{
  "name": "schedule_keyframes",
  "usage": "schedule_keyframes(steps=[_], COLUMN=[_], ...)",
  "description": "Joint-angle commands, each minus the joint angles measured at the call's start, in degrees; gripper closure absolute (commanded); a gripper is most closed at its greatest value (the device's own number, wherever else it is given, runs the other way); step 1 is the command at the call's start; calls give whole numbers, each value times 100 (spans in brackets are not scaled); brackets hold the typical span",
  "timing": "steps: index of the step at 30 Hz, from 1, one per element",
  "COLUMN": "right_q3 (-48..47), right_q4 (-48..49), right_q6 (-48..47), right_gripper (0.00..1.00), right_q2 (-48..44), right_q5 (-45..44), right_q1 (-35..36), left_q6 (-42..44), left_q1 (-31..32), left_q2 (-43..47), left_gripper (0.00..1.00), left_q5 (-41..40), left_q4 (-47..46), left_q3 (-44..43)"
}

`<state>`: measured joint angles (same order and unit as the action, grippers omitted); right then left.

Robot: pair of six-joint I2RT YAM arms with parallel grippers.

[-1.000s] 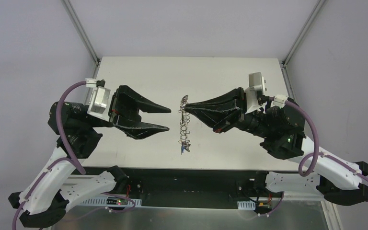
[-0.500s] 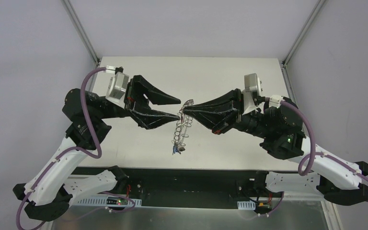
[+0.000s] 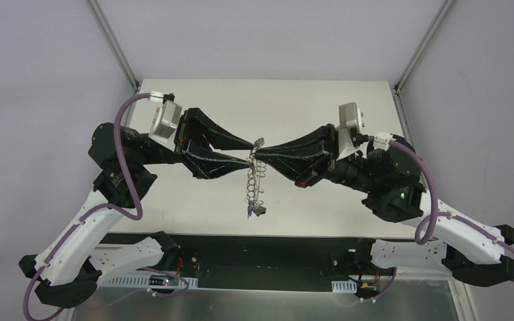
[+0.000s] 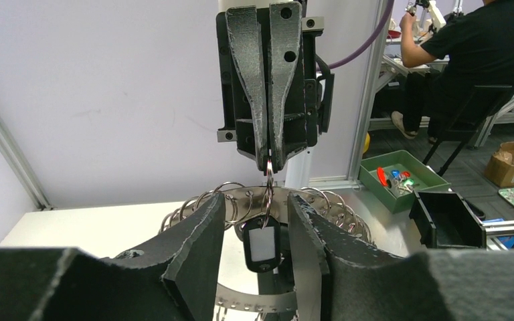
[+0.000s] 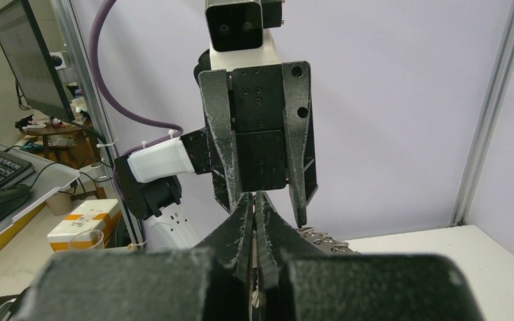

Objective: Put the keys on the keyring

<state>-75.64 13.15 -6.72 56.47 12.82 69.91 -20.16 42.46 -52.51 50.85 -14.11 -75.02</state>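
right gripper (image 4: pixel 268 159) pinching shut on keyring (image 3: pixel 255 182) loop | left gripper (image 4: pixel 255 207) half-open, straddling key (image 4: pixel 262 243) tag, gripping nothing | risk: left closing off-centre could be setting keyring swinging, slipping from pinch

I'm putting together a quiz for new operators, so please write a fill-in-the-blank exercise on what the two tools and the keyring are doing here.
1. The right tool is ___ on a wire loop of the keyring.
2. The left tool is ___, with its fingers on either side of a hanging tag.
3. That tag's plastic frame is ___.

Missing words: shut; open; black.
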Motion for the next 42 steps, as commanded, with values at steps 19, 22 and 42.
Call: schedule_keyframes(steps=[19,22,42], right_q3=[-353,-348,-1169], right_q4=[476,446,-2703], right_q6=[-75,-113,-756], right_gripper=[100,100,68], right_q2=[40,52,-218], right_q5=[21,-9,-208], right_q1=[67,67,66], left_q6=[-219,-249,612], left_q1=[60,55,51], left_q2=[-84,-112,-48], left_gripper=[100,100,100], left_q5=[350,352,-146], left_q4=[-377,-380,2232], left_q3=[-182,-213,-759])
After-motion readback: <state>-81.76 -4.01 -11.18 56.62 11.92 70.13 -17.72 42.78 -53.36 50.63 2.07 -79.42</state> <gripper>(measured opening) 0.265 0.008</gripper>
